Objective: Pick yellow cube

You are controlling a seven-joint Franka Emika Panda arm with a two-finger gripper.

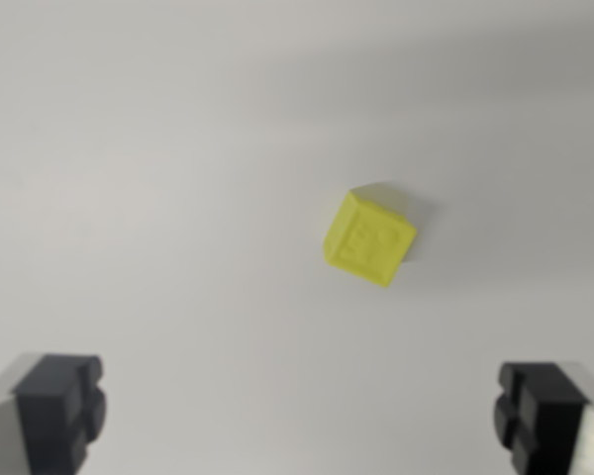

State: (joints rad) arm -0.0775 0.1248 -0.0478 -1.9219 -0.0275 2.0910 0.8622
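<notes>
Yellow cube (369,238), embossed marking illegible

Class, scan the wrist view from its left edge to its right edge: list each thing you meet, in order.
Left pincer finger → yellow cube → right pincer finger, all over a plain white surface.

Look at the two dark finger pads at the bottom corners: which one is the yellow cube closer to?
The pad on the wrist view's right. The yellow cube sits right of centre, farther from the left pad. The jaws stand wide apart, clear of the cube.
</notes>
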